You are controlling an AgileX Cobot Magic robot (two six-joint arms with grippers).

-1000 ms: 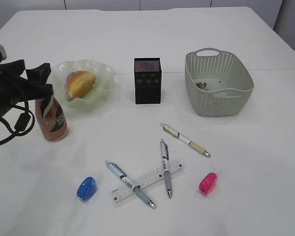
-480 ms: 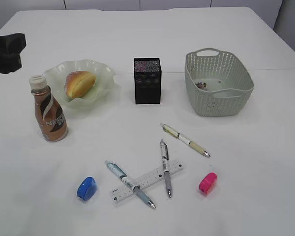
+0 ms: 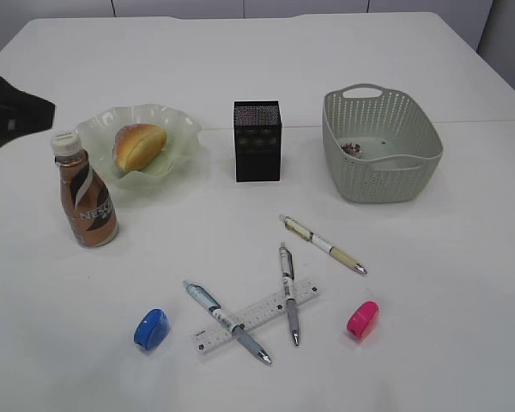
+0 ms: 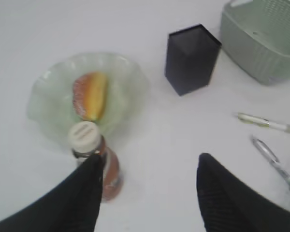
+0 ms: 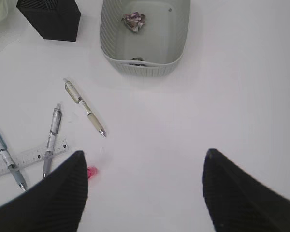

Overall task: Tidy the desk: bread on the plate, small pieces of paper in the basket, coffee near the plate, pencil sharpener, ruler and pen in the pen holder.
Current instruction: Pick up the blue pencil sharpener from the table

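The bread (image 3: pixel 139 146) lies on the pale green plate (image 3: pixel 178 129). The brown coffee bottle (image 3: pixel 87 202) stands just left of the plate. The black pen holder (image 3: pixel 257 141) stands mid-table. The green basket (image 3: pixel 382 146) holds crumpled paper (image 5: pixel 134 21). Three pens (image 3: pixel 228 322) (image 3: pixel 288 293) (image 3: pixel 323 244), a clear ruler (image 3: pixel 256 314), a blue sharpener (image 3: pixel 152 329) and a pink sharpener (image 3: pixel 362 318) lie in front. My left gripper (image 4: pixel 150 162) is open and empty above the bottle. My right gripper (image 5: pixel 145 164) is open and empty above bare table, out of the exterior view.
Part of my left arm (image 3: pixel 9 116) shows dark at the left edge of the exterior view. The white table's far edge (image 3: pixel 240 17) runs behind the plate and basket.
My left gripper has let go of the coffee bottle, lifted and pulled back to the left edge. The bottle stands where it was set.
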